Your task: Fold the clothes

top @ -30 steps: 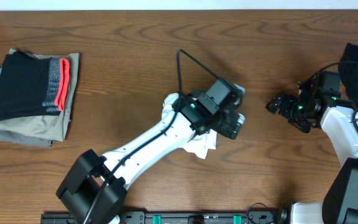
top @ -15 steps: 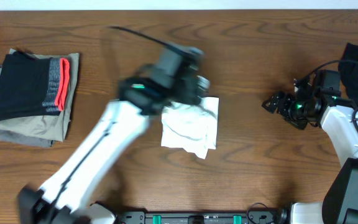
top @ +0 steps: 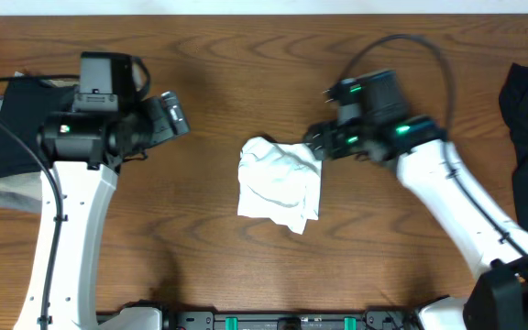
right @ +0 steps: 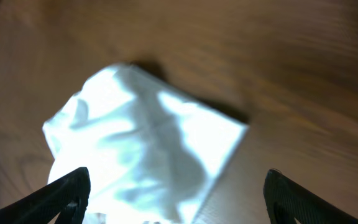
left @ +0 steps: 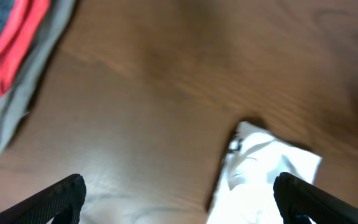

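Swung away from the white T-shirt [top: 280,186] since a second ago, the left gripper [top: 174,114] now hangs over bare wood toward the far left of the table [top: 200,247], just right of the stack of folded garments. The right gripper [top: 313,143] has crossed in from the right side and now sits at the shirt's far right corner.

The T-shirt lies at the middle of the table as a compact, wrinkled bundle, roughly square, with a loose flap sticking out at its near edge. Neither arm covers it any more.

From the left wrist view the left gripper's fingers stand spread wide with table and part of the shirt between them; the shirt shows to the right, and a red band [left: 8,46] over olive-grey fabric [left: 11,118] lies at the far left. The right gripper's fingers are also spread wide, nothing pinched, the shirt's pointed corner lying below and between them. Whether they touch the cloth I cannot tell.

On the left stack the black garment [top: 16,128] is partly hidden by the left arm. Another dark garment [top: 525,110] lies at the right edge – well apart from the shirt.
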Available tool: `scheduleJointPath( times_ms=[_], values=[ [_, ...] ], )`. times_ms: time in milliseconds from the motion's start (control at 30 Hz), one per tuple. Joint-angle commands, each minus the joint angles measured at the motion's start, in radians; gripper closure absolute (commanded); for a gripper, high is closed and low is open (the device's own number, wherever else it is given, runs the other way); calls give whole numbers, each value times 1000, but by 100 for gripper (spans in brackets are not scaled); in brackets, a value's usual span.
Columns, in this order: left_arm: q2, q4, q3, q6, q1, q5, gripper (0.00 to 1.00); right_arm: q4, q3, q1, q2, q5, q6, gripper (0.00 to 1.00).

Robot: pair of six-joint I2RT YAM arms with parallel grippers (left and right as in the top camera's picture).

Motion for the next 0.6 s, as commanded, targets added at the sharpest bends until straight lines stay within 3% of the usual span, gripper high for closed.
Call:
scheduleJointPath(
  times_ms=[0, 100, 233, 567],
  values=[
    [7, -26, -14, -5, 41, -13, 2, -42, 10, 95, 7, 169, -18, 14],
    [8, -32, -25, -5, 63, -13, 2, -95, 10, 132, 16, 160, 99, 17],
    [11, -31, -26, -5, 68, -13, 2, -109, 12, 137, 16, -42, 216, 38],
    [12, -34, -27, -5, 68, -13, 2, -165, 30, 138, 16, -234, 399, 36]
  ],
)
